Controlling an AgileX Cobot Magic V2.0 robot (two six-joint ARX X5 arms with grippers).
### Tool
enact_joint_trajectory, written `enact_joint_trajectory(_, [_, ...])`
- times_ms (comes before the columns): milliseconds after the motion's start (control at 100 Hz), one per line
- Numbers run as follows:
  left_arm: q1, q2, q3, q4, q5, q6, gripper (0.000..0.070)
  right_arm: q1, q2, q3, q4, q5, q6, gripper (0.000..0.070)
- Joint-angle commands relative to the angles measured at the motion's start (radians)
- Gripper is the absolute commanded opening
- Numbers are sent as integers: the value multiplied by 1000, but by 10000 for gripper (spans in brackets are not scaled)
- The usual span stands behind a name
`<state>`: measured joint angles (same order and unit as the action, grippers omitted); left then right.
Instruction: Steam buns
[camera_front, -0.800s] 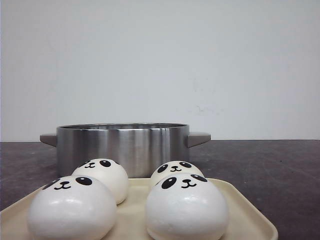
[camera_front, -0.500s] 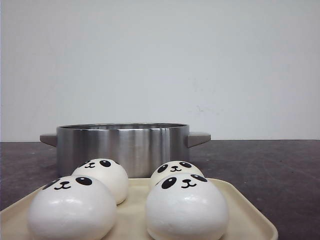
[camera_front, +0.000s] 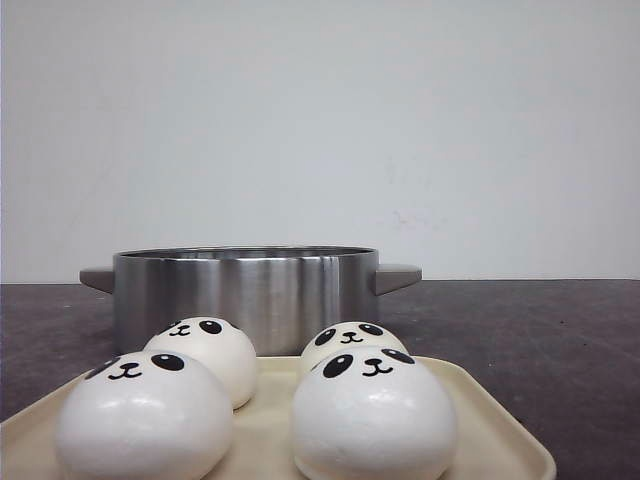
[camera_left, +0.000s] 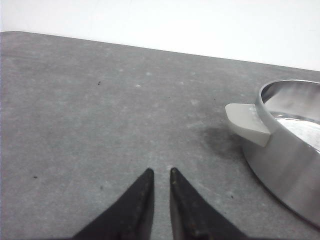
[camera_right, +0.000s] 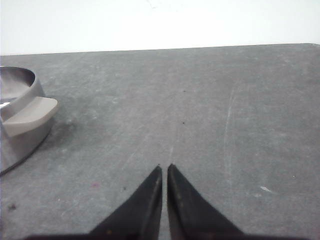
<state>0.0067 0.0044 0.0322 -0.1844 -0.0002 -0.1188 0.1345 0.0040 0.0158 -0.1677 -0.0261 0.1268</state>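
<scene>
Several glossy white buns with black panda faces sit on a cream tray (camera_front: 500, 440) close to the front camera. The nearest two are at front left (camera_front: 145, 415) and front right (camera_front: 372, 415), with others behind them (camera_front: 205, 350). A steel pot (camera_front: 245, 295) with grey handles stands just behind the tray. No gripper shows in the front view. My left gripper (camera_left: 160, 171) is slightly open over bare table, with the pot (camera_left: 287, 165) off to one side. My right gripper (camera_right: 164, 166) is shut and holds nothing, the pot (camera_right: 17, 135) some way off. Neither wrist view shows the buns.
The dark grey table (camera_front: 560, 330) runs back to a plain white wall. The pot's grey handles stick out on both sides (camera_left: 246, 124) (camera_right: 30, 115). The pot is open at the top with no lid in view.
</scene>
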Motion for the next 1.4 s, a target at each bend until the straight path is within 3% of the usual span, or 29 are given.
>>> enact_joint_trajectory(0, [2,-2,-18,-3,1,0,12,0,0,-5,13,0,-10,11])
enact_joint_trajectory(1010, [2,-1,-18,-2,-6,1,12,0,0,-5,13,0,-10,11])
enact_joint_trajectory(1100, [2,-1,-18,-2,-6,-1,12,0,0,-5,35,0,23,11])
enact_joint_trajectory(1320, [2,-1,3,-3,35,-127,12,0,0,-3,205,0,169,10])
enact_joint_trajectory(1390, [2,-1,20,2,58,-243,11,2,0,2,290,-18,238,6])
